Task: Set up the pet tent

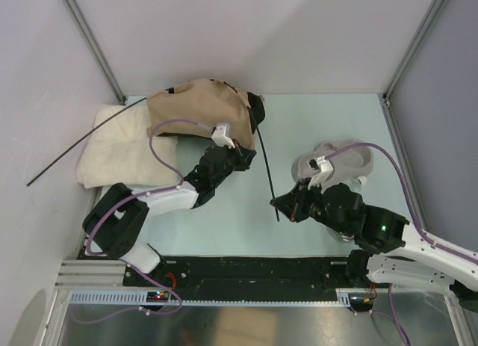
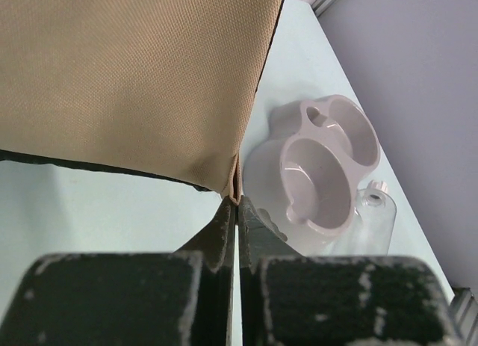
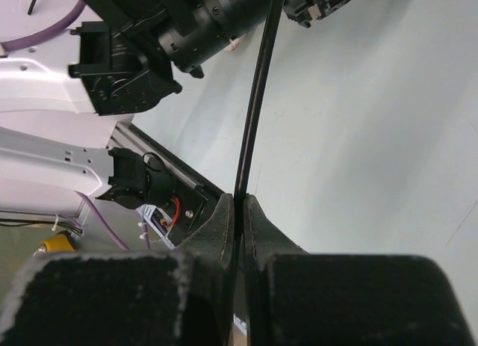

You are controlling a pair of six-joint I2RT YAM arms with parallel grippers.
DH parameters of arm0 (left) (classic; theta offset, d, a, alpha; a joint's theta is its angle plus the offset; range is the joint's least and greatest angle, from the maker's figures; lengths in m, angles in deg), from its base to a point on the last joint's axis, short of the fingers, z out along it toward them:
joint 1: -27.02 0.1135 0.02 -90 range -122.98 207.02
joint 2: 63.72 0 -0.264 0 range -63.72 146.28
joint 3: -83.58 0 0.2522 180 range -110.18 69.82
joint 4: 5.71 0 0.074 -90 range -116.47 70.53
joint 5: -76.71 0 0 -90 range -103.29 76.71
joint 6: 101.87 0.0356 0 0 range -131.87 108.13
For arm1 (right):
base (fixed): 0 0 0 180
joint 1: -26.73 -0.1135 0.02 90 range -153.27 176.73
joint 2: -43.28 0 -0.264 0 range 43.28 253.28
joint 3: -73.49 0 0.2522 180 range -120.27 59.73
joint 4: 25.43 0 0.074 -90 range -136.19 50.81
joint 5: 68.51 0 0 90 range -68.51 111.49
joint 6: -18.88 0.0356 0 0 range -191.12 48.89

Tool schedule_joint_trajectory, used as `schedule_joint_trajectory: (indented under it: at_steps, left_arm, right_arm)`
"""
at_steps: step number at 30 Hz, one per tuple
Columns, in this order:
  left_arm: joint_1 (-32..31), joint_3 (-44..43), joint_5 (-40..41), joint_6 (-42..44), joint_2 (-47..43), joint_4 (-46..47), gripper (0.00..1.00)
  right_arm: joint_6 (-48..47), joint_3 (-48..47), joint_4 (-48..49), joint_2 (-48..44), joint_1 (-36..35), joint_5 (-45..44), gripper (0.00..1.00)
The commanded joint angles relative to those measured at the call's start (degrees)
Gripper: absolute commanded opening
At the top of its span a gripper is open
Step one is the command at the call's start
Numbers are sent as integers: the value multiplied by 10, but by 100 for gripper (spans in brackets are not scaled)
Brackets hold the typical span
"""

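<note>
Found the pet tent (image 1: 198,107) slumped at eleven o'clock on the counter (image 1: 328,122), half over the cushion (image 1: 112,148). Pinched its corner in the closed left tool (image 2: 237,205); clamped one thin pole (image 3: 254,99) in the right tool (image 3: 239,208). Judged as early: no standing frame, no taut fabric yet.

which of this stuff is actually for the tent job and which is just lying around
For the job: pet tent, pinched at a corner by the left hand; dark pole in the right hand; second pole sticking out left.
Lying about: cream cushion, double bowl, clear container.
</note>
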Motion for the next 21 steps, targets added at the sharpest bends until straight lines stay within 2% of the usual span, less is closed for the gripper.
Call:
schedule_joint_trajectory:
  at_steps: [1,11,21]
  left_arm:
    - [-4,39,-35,-6,-61,6,0]
    - [-4,109,-73,-93,-155,-48,0]
    - [-14,149,-109,-100,-213,-92,0]
  right_arm:
    - [-42,19,131,23,7,-18,0]
    - [-84,27,283,105,26,37,0]
    - [-98,28,317,139,31,60,0]
